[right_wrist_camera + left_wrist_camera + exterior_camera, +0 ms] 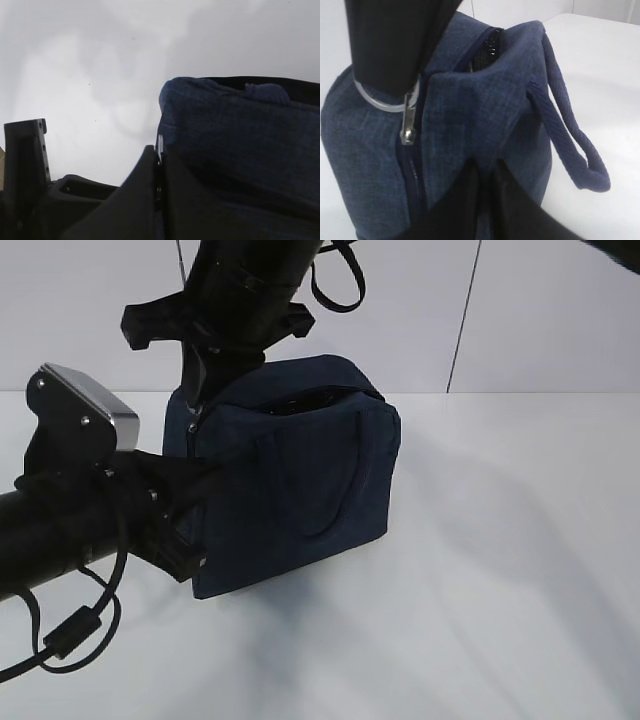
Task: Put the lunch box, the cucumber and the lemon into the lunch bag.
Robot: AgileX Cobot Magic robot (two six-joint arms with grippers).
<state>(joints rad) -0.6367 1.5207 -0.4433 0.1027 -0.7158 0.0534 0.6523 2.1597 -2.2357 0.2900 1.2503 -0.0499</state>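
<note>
The dark navy lunch bag (300, 490) stands upright mid-table. Its top zipper gapes partly open (487, 50). My left gripper (190, 540) comes in from the left and is shut on a fold of the bag's side fabric (487, 172). From above, my right gripper (195, 405) is shut on the metal ring pull (380, 102) at the bag's left end, above the zipper slider (408, 127). In the right wrist view a sliver of metal shows between the shut fingers of that gripper (159, 152), beside the bag (240, 135). The lunch box, the cucumber and the lemon are out of view.
One loop handle (570, 135) hangs off the bag's near side. The bag stands on a white table (500, 590), with a white panelled wall behind it. The left arm's cable (70, 635) loops low at the front left.
</note>
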